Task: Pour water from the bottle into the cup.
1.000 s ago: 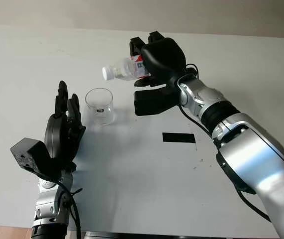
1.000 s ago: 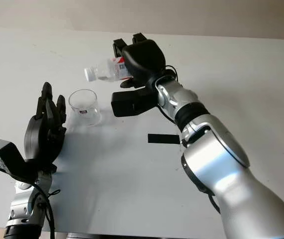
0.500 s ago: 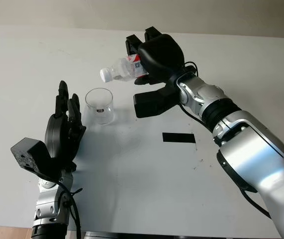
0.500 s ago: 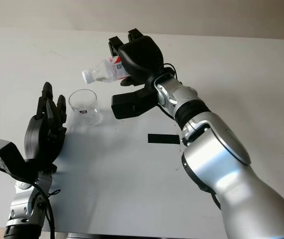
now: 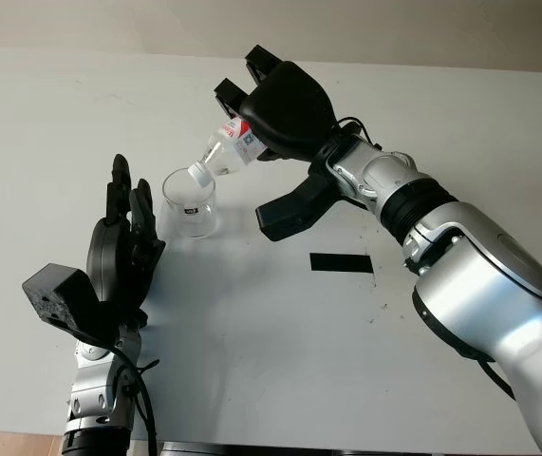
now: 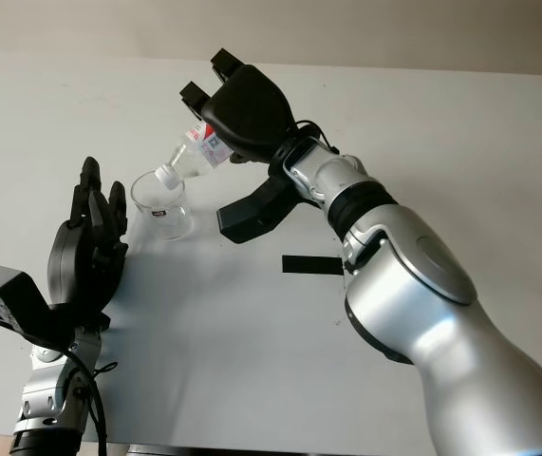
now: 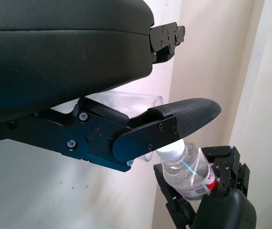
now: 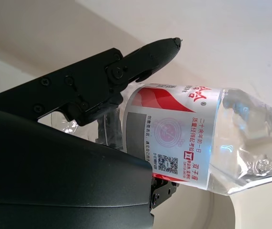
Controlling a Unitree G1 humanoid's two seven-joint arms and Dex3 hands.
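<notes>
Right hand [image 5: 285, 104] wrapped around the bottle [image 5: 225, 157] at its label, tipped neck-down over the cup [image 5: 190, 202] toward the worktop's [image 5: 252, 323] far-left part. Thin plastic, probably crushes easily. Cup looks light, tippy. Left hand [image 5: 119, 256] open beside it.

A clear plastic bottle [image 5: 225, 155] carries a white cap [image 5: 197, 174] and a label [image 8: 174, 138] banded in red, white and grey, printed with red characters, a faint round emblem and a small black code square. The cup [image 5: 190, 202] is clear glass with a small dark mark on its side. Both the right hand [image 5: 285, 104] and the left hand [image 5: 119, 249] are matte black, on arms [image 5: 460, 256] of glossy silver with black joints. The table [image 5: 280, 332] is plain white, broken by one black rectangular strip [image 5: 341, 262].
</notes>
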